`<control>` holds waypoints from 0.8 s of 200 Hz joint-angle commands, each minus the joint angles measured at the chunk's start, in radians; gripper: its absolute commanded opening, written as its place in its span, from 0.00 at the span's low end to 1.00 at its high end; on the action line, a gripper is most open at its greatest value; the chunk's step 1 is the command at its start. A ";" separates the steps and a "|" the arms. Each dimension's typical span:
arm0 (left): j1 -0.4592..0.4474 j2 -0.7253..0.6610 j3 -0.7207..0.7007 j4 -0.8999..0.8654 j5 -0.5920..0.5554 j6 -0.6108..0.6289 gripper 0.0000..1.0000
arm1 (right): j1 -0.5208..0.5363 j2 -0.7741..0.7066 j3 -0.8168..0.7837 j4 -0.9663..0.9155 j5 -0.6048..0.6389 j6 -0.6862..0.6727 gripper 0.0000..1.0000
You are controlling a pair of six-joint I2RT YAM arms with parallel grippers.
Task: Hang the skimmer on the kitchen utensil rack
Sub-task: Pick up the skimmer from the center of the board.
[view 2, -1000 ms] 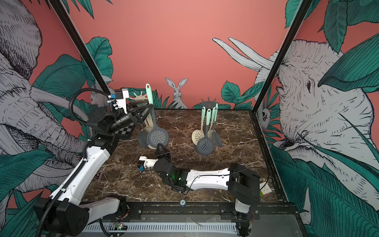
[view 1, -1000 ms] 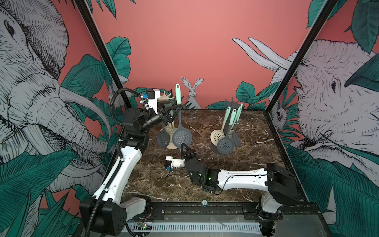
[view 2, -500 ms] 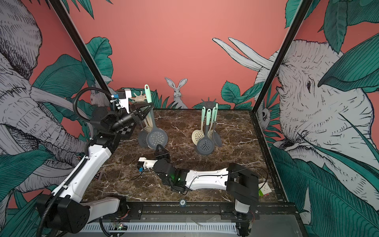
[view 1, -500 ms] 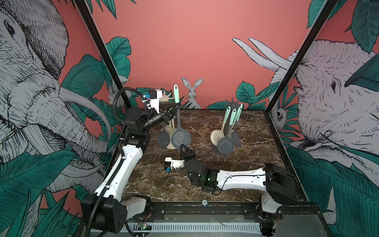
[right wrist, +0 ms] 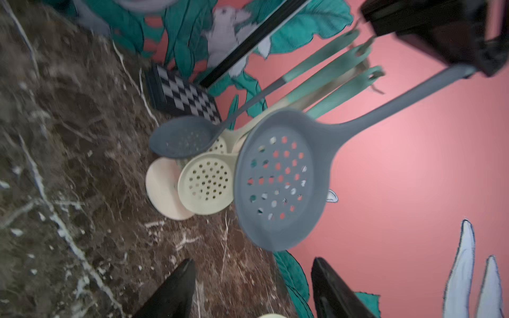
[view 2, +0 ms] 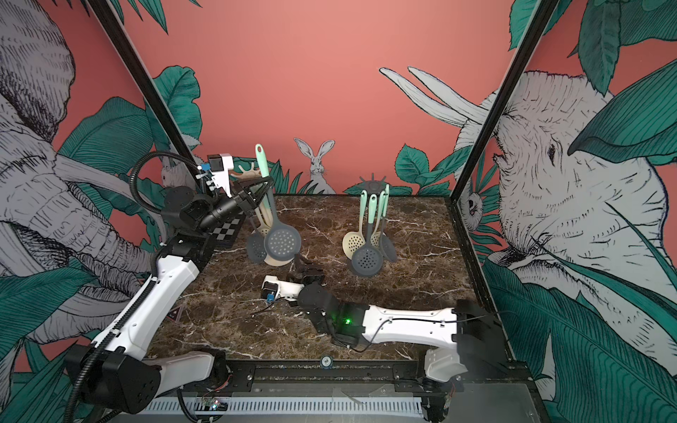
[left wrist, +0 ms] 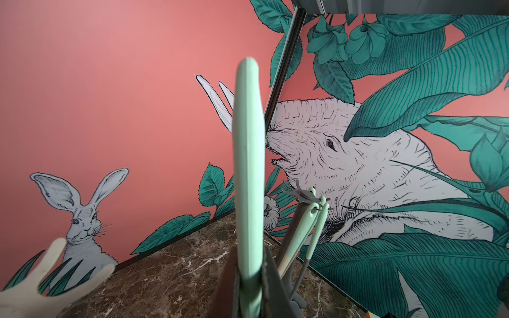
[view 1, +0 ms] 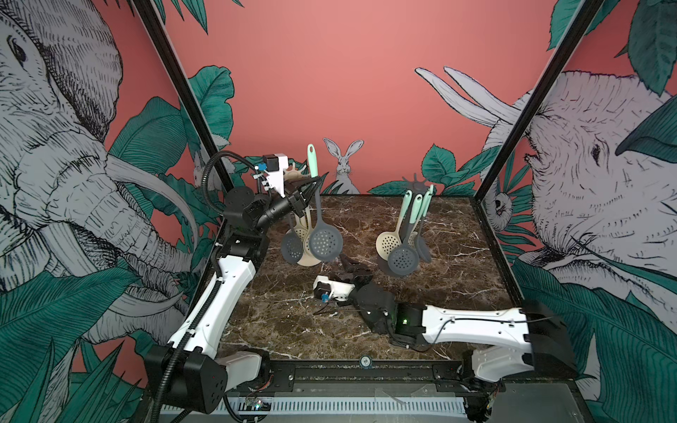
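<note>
Right pincer has let go, jaws now apart and empty just under the skimmer head, because left pincer, clamped tight on the handle, alone carries it upright, loop topmost, beige rack just beside.

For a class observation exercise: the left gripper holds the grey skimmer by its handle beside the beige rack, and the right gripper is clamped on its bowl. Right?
No. The right gripper is open and clear of the bowl, as the right wrist view shows. The left gripper holds the grey skimmer by its handle beside the beige rack.
</note>
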 commanded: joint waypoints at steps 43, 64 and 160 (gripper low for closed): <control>-0.008 0.001 0.010 0.117 -0.059 -0.052 0.00 | -0.150 -0.041 0.199 -0.185 -0.297 0.618 0.57; -0.017 -0.011 0.002 0.109 -0.069 -0.043 0.00 | -0.192 -0.001 0.259 -0.145 -0.403 0.689 0.56; -0.075 -0.046 -0.044 0.103 -0.098 -0.042 0.00 | -0.238 0.147 0.451 -0.133 -0.360 0.716 0.51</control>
